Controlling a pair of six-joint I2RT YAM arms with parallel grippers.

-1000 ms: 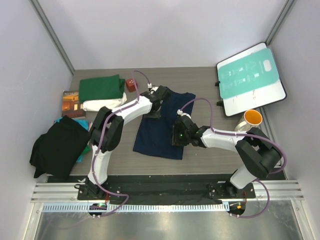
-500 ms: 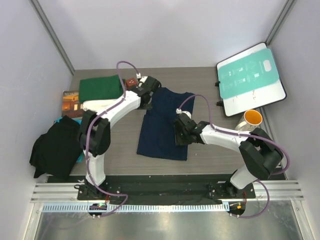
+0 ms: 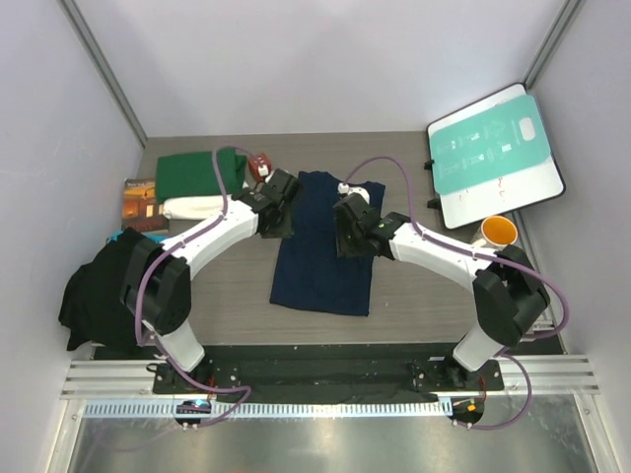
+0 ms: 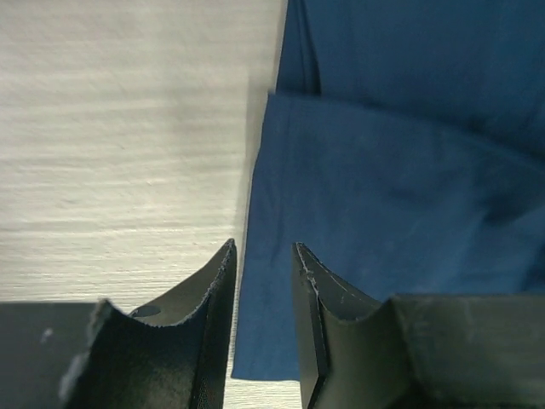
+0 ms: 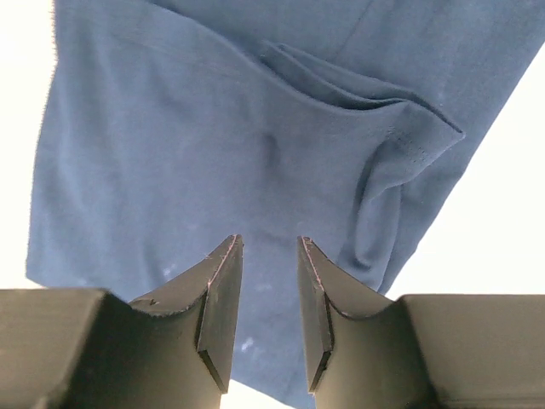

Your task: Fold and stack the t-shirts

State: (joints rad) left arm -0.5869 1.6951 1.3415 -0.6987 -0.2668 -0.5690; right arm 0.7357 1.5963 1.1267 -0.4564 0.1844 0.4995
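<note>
Navy t-shirt (image 3: 323, 251) flat in the middle of the worktop (image 3: 237, 291). Left gripper (image 4: 263, 247) over its left edge, right gripper (image 5: 268, 240) over its far right part, both jaws narrowly parted and gripping nothing. Green t-shirt (image 3: 197, 172) and cream t-shirt (image 3: 197, 207) folded, touching, far left.

Bare grey table (image 3: 414, 296) lies open right of the flat navy cloth t-shirt (image 3: 320, 271). To its left, the folded dark green t-shirt (image 3: 192, 172), the cream-white t-shirt (image 3: 197, 207) and a small red-brown block (image 3: 258, 166) crowd the far corner.

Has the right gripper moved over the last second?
Yes. The right gripper has travelled forward along the navy shirt, away from its base. In the top view it sat below the orange cup and is now level with it.
</note>
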